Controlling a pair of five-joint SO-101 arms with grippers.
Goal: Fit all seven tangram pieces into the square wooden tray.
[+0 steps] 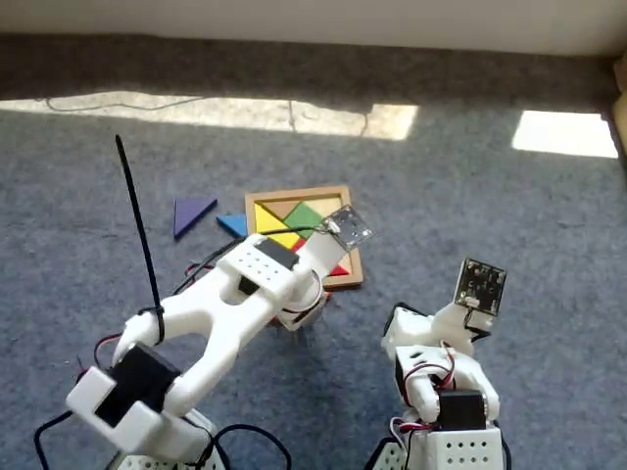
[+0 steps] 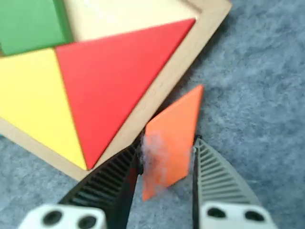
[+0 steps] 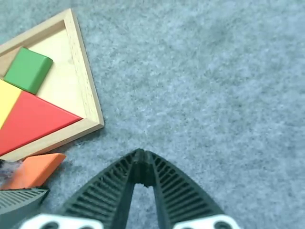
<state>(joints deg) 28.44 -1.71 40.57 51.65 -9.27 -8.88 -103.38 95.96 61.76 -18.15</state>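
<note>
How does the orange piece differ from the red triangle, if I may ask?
The orange piece is between the left gripper's open fingers; the red triangle is not. The orange piece is outside the tray, just beside its rim, while the red triangle lies flat inside it. The red triangle looks larger than the orange piece. Both are flat, plain-coloured tangram pieces.

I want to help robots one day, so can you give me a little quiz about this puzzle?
1. True or false: the left gripper is shut on the orange piece.
2. Which piece touches the yellow triangle inside the tray? A) red triangle B) purple triangle C) orange piece
3. Fill the gap: the right gripper, above the grey carpet, is ____ and holds nothing.
Key: 1 false; 2 A; 3 shut.
</note>
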